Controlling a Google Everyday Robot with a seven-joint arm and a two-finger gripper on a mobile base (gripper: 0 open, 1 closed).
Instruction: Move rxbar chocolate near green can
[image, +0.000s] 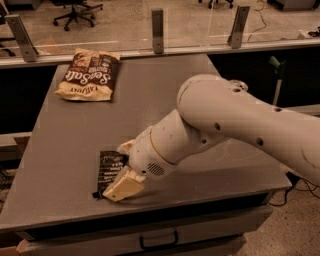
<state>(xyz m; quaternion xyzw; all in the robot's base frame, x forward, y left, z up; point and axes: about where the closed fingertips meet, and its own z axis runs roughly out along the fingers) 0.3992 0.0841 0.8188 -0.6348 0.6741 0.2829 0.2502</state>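
Note:
The rxbar chocolate (110, 169) is a small flat dark wrapper with white text, lying near the table's front left edge. My gripper (125, 167) is right at the bar's right side, low over the table. Its fingers are apart: one cream fingertip (121, 187) lies over the bar's lower right corner, and the other shows by the bar's top right corner. The bar lies flat on the table, partly hidden by the gripper. The green can's top just shows behind the arm.
A brown-and-cream "Sea Salt" chip bag (89, 74) lies at the table's back left. The grey table (150, 100) has a glass barrier with metal posts (157, 30) along its far edge. My large white arm (240, 125) crosses the right half.

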